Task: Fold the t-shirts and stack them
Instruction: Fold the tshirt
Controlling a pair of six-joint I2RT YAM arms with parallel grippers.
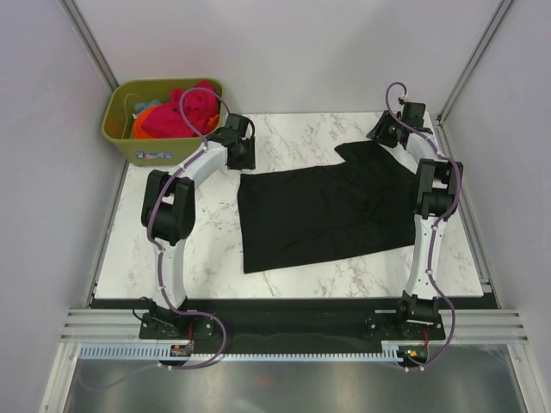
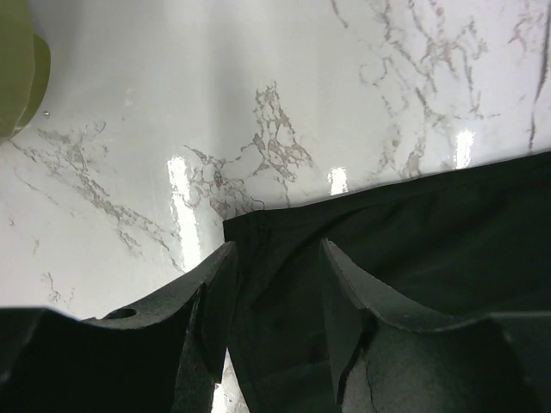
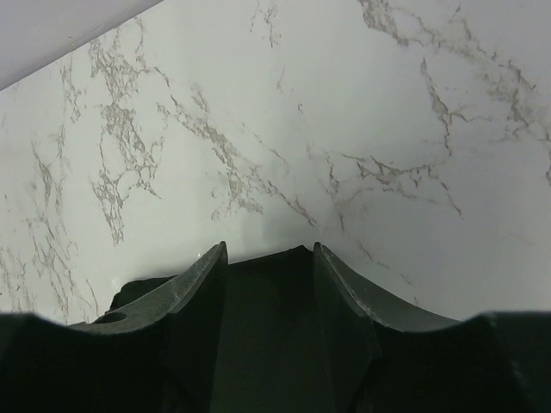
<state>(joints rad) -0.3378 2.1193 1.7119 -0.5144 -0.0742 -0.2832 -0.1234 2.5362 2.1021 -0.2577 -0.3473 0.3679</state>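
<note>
The black t-shirt [image 1: 318,215] lies spread flat on the worktop [image 1: 207,258], from the middle toward its right edge. It is matte and soft with shallow creases, and one sleeve reaches toward the far right corner. The left claw [image 2: 275,258] stands about half open, its dark curved fingers [image 2: 213,292] astride the shirt's far left corner with cloth lying in the gap; whether the pads press it I cannot tell. The right claw [image 3: 269,254] is likewise half parted at the far sleeve, black cloth filling the space between its fingers up to the tips. The worktop is glossy white marble with grey veins. At its far left corner sits an olive-green plastic bin [image 1: 129,142] holding crumpled pink-red cloth [image 1: 185,112] and orange cloth [image 1: 142,126]. The left arm's purple cable [image 1: 203,89] arcs across the bin's mouth.
</note>
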